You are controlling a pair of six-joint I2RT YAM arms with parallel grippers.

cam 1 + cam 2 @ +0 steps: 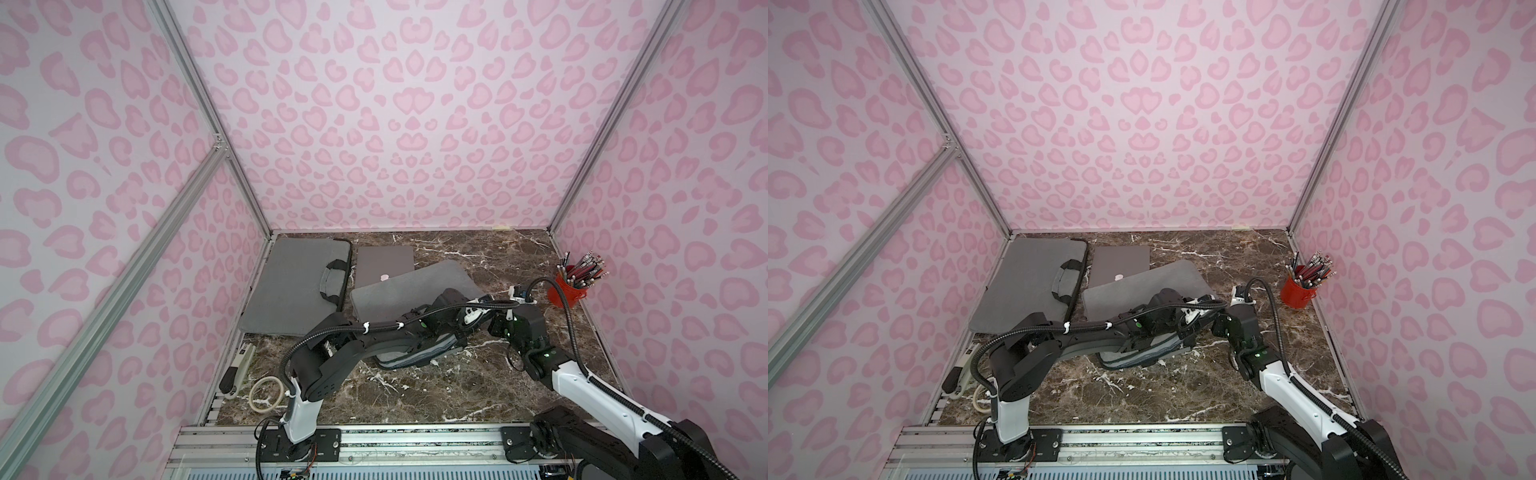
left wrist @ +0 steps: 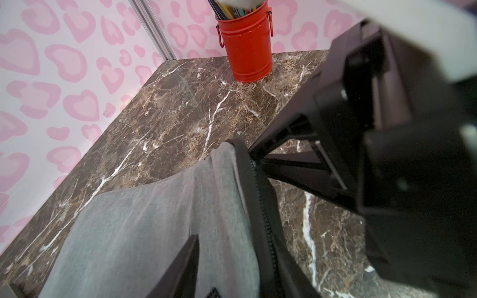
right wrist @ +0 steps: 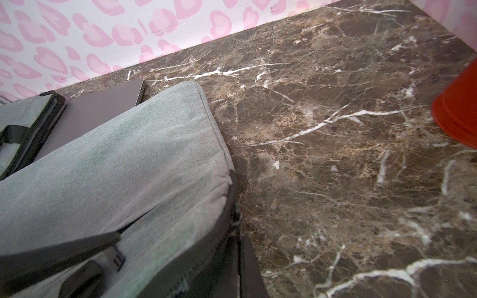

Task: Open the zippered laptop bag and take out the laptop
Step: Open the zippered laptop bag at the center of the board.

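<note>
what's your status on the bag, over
Right gripper shut at bag's zipper corner. Left gripper on bag top, jaws unclear. Loose laptop under bag's far edge.

laptop bag point(image 1: 411, 286): grey fabric, black-edged, lying tilted mid-table | laptop point(image 1: 384, 262): grey, closed, flat, near edge under bag

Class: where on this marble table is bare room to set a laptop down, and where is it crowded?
Bare: the far stretch between the middle bag, the back wall and the red pencil bucket; the near strip between that bag and the rail. Crowded: far left, where the handled bag, the laptop and the middle bag meet.
</note>
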